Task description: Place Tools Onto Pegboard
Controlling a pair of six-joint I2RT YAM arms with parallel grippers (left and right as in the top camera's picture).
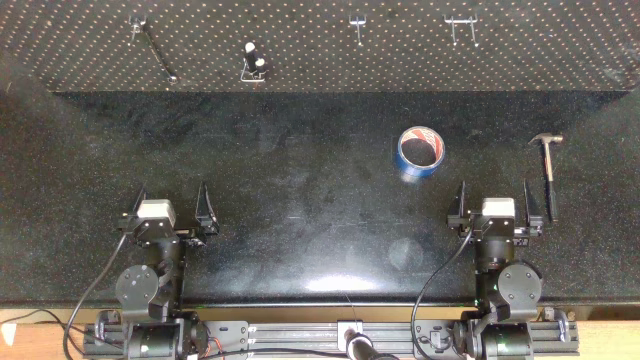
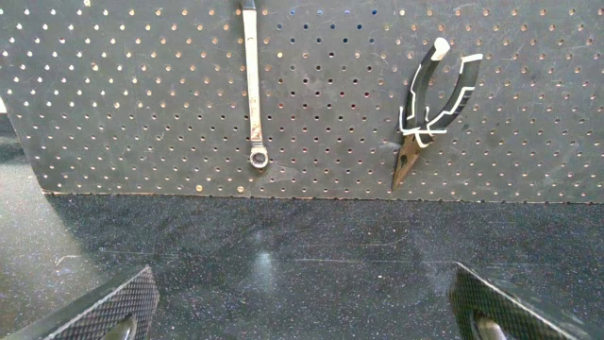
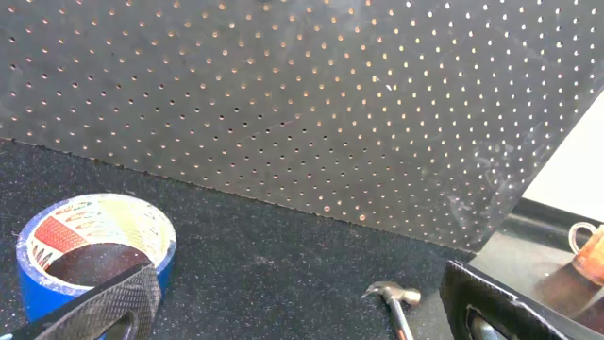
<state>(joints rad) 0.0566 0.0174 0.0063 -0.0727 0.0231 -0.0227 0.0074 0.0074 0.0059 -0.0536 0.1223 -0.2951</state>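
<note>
We see the wrench (image 1: 155, 50) and the pliers (image 1: 255, 62) already hanging on the pegboard (image 1: 320, 45), toward its left end, with two hooks (image 1: 357, 25) farther right. Off the pegboard, before its right half, the blue tape roll (image 1: 420, 150) and the hammer (image 1: 547, 170) lie on the black table (image 1: 300, 150). The left gripper (image 1: 172, 208) and right gripper (image 1: 495, 205) sit well back from the pegboard, fingers spread wide, holding nothing.

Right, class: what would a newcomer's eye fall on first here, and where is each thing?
The blue tape stands out, lying on the dark table right of middle, with the hammer to its right. On the pegboard, a wrench and pliers hang at the left; the hooks at the right are bare.
</note>
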